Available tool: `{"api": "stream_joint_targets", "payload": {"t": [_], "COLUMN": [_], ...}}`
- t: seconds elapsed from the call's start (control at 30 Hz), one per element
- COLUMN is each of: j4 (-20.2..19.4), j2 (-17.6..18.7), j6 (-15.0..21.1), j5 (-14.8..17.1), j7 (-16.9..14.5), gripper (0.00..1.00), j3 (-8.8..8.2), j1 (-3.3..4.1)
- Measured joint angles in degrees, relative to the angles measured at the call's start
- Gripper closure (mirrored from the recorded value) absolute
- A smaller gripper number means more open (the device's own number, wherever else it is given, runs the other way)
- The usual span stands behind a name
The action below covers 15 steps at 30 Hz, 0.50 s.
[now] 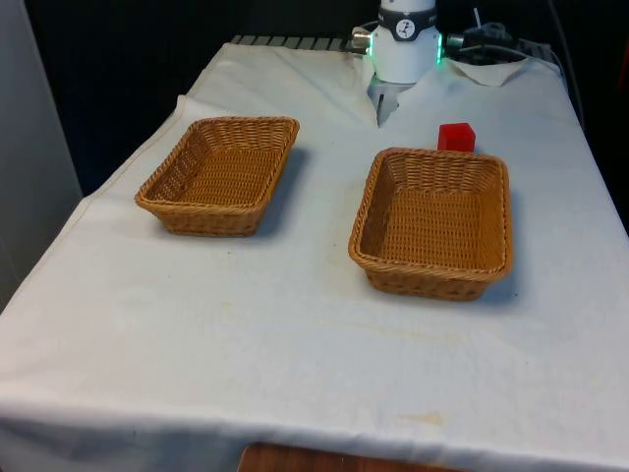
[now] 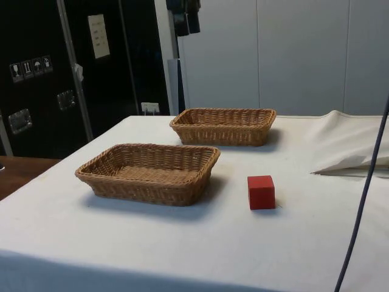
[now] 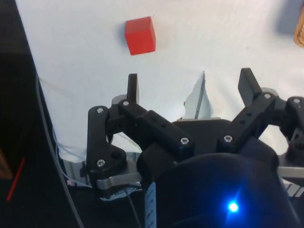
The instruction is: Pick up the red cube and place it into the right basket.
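wrist view: hand [image 3: 190,88] spread wide, holding nothing, hovering well short of red cube [image 3: 140,35] — resting on counter [image 1: 295,324] just behind right basket [image 1: 432,221]. probably light, rigid — best pinched across two opposite flat faces.

**Robot body: visible condition**

Arm [image 1: 405,39]: white cylindrical housing at the top centre of the front frame, with a black band near its upper end bearing a small white mark. Green light glows on both flanks of the housing.

Gripper [image 3: 190,88]: black throughout, two fingers [image 3: 132,88] on jointed link bars. Silver screw heads sit at each pivot. The links mount to a bare metal bracket at lower left of the wrist frame. A thin dark cable runs down the left edge of that frame, possibly part of the arm's own wiring. The gripper body is a rounded black housing.
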Motion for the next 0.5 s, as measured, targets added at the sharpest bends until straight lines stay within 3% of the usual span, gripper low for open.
{"api": "stream_joint_targets", "payload": {"t": [0.5], "j4": [-5.96], "j2": [-3.84], "j6": [1.78], "j5": [0.0], "j7": [0.11], "gripper": [0.0], "j3": [2.64], "j1": [0.0]}}
